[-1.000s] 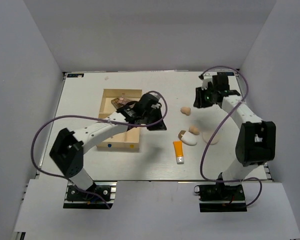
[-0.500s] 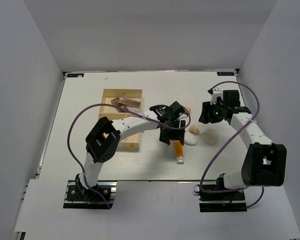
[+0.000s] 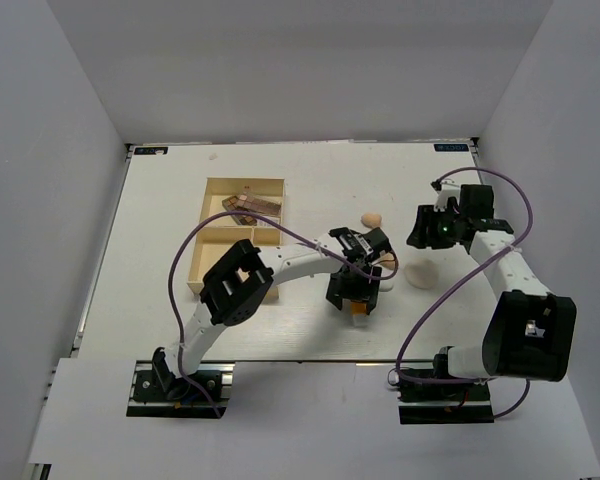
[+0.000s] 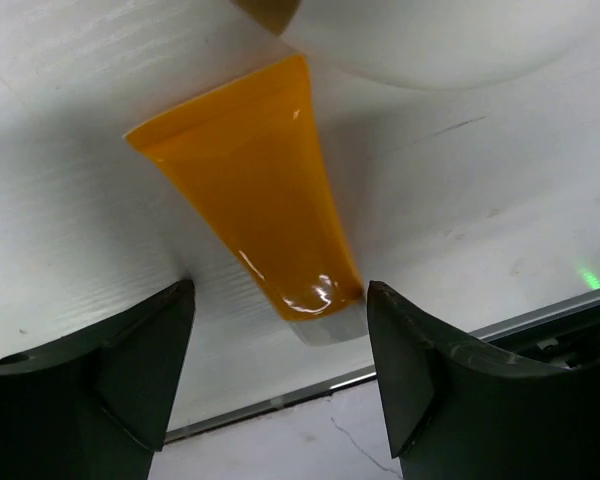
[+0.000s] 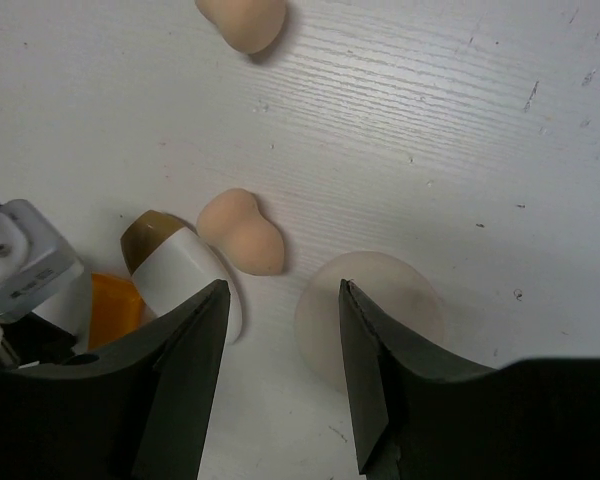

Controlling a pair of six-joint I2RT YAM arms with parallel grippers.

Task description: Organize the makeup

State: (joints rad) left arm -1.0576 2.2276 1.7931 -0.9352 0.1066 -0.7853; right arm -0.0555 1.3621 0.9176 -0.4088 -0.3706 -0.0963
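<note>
Left claw (image 4: 280,290) newly over orange tube (image 4: 245,190), mostly hidden from above

Quick count from where I sit. Tan egg-shaped sponges (image 3: 372,219): two, that far one and a nearer one (image 5: 242,232), both right of centre. Round cream puff (image 3: 420,273): one, out to the right. White oval piece (image 5: 180,272) with a brown end: one. Orange tube (image 4: 255,200): one, on the near side. Pale wooden box (image 3: 245,181): one, on the left. Brown palettes (image 3: 250,205) in its far compartment: too jumbled for me to count. My arms: two, the left arm (image 3: 295,262) and the right arm (image 3: 502,262).
</note>
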